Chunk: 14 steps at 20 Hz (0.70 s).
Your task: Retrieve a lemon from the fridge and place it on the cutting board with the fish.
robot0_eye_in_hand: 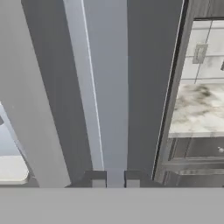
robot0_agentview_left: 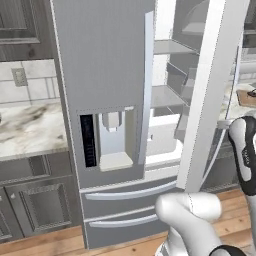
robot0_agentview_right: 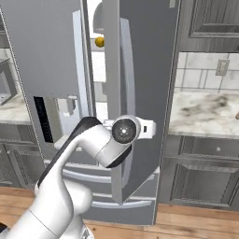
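**Tool clamped on the handle of the fridge's open right door**

At the far left of the left base view a marbled grey-white worktop sits above dark panelled cabinets. The tall grey French-door fridge stands in the middle of that frame; its left door is closed and carries the black-edged water and ice dispenser panel, with two bottom drawers below. To the right of that door the white interior with pale shelves is exposed, and the right door stands swung outward, seen edge-on.

In the right base view the small round yellow lemon lies inside the fridge, upper left of centre in the frame, showing through the gap between the two doors. The white arm rises from the lower left and reaches to the open door at mid-frame.

In the hand view the tool sits at the bottom centre, its two dark fingertips closed tight on the long pale door handle, which runs up the frame. At the right of that view are another marbled worktop and a tiled wall.
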Available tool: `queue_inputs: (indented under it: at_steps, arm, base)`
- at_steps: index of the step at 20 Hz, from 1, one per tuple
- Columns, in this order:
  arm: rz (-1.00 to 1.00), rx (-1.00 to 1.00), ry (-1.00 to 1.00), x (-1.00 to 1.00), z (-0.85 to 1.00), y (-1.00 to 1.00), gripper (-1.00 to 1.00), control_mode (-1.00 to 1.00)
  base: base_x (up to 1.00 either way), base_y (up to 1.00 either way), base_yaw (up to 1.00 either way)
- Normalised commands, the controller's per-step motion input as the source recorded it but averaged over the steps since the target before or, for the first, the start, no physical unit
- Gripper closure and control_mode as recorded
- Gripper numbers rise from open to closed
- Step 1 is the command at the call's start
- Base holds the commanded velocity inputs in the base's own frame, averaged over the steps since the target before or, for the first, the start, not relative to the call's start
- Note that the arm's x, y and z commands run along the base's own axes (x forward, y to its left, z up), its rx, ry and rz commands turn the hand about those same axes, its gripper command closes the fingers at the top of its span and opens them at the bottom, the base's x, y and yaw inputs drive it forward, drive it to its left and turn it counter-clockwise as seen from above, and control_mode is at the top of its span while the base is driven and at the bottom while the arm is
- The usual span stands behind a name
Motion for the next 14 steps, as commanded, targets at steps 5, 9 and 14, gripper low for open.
queue_inputs:
  at_steps: [5,9,14]
  arm:
    - [0.0,0.06,0.17,-0.27,0.19,-0.77,1.0,-1.0]
    - [-0.03,0.01,0.12,-0.29,0.15,-0.38,-1.0,-1.0]
    - [-0.1,-0.01,0.03,-0.52,0.06,-0.12,-1.0,-1.0]
  base:
    - [0.0,0.0,0.0]
    - [0.0,0.0,0.0]
    - [0.0,0.0,0.0]
